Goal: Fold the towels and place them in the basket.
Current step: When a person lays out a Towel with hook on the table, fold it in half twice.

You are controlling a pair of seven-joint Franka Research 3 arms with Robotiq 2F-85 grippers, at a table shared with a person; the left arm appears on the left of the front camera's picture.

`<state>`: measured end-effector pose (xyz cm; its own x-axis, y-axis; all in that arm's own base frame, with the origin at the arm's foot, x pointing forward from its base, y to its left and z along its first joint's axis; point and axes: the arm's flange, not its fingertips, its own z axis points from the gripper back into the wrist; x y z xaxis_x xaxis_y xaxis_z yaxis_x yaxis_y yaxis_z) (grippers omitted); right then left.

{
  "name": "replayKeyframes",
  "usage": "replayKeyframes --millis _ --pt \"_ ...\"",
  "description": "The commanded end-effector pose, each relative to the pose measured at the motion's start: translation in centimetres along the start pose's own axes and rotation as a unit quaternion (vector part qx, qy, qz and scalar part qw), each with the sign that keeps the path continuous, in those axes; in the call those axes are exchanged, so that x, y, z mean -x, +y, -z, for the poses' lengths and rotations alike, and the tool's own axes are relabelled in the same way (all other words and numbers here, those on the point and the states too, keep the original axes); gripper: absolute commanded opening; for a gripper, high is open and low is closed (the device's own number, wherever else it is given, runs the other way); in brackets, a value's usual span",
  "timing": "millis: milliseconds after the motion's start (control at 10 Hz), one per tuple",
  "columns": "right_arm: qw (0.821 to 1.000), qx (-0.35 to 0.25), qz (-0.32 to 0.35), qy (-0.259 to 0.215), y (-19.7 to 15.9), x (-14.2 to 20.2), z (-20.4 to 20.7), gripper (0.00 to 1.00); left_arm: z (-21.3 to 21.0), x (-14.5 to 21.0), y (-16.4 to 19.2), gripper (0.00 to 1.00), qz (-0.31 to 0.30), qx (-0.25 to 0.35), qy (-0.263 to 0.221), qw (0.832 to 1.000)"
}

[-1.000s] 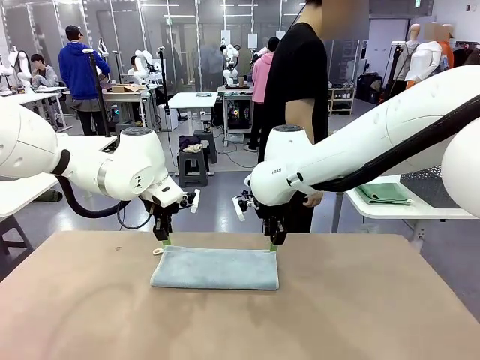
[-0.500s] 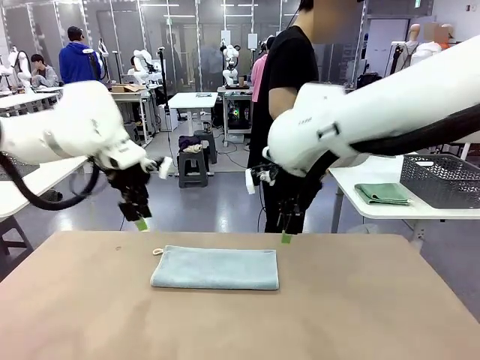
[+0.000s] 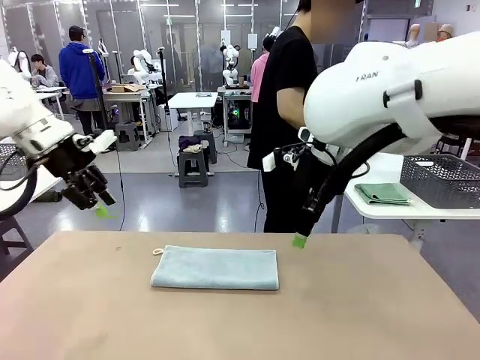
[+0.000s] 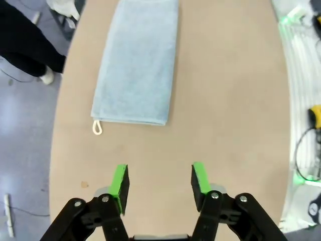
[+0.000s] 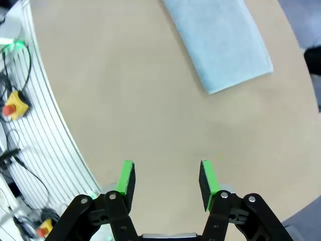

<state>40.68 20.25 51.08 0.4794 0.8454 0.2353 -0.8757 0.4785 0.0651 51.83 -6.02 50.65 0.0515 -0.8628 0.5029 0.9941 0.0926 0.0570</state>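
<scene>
Left hand point(image 4: 159, 182) and right hand point(image 5: 168, 181) stand open and empty; both have lifted off the folded towel point(image 3: 215, 268), swinging outward past its ends.

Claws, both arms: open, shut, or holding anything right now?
Left claw: open, holding nothing.
Right claw: open, holding nothing.

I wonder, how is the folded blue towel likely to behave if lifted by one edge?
The towel is soft terry lying in flat layers, so it would probably droop and unfold. It looks thin, likely light. Its nap should grip the table rather than slide freely.
</scene>
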Motion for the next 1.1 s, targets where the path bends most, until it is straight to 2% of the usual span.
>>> replayKeyframes --millis 0,100,200,300,400,500,700,800,1000 --pt "0.998 0.003 0.047 -0.029 1.9 0.7 1.1 0.65 1.1 2.6 -1.8 0.64 0.0 -0.028 -0.067 0.997" --pt "0.996 -0.005 0.078 -0.052 1.7 1.2 1.0 0.65 1.2 4.2 -1.6 0.83 -0.003 -0.027 -0.098 0.995" --pt "0.989 -0.01 0.132 -0.067 1.2 1.8 1.1 0.65 1.2 5.6 -1.3 0.83 -0.01 -0.025 -0.126 0.992" --pt "0.979 -0.018 0.182 -0.087 1.0 2.3 1.3 0.65 1.3 6.9 -1.1 1.0 -0.013 -0.025 -0.149 0.988" --pt "0.98 -0.022 0.176 -0.095 1.1 2.3 1.7 0.65 1.6 8.1 -0.8 0.88 -0.016 -0.02 -0.174 0.984" --pt "0.991 -0.017 0.126 -0.05 0.8 1.8 0.9 0.65 1.9 8.8 -0.5 1.0 -0.018 -0.014 -0.192 0.981" --pt "0.991 -0.017 0.126 -0.05 0.8 1.8 0.9 0.65 1.9 9.9 -0.2 1.0 -0.015 -0.006 -0.229 0.973" --pt "0.991 -0.017 0.126 -0.05 0.8 1.8 0.9 0.65 1.8 10.7 0.1 1.0 -0.014 0.017 -0.246 0.969" --pt "0.982 -0.022 0.167 -0.079 0.8 1.5 1.4 0.65 2.1 11.5 0.6 1.0 -0.014 0.015 -0.26 0.965"
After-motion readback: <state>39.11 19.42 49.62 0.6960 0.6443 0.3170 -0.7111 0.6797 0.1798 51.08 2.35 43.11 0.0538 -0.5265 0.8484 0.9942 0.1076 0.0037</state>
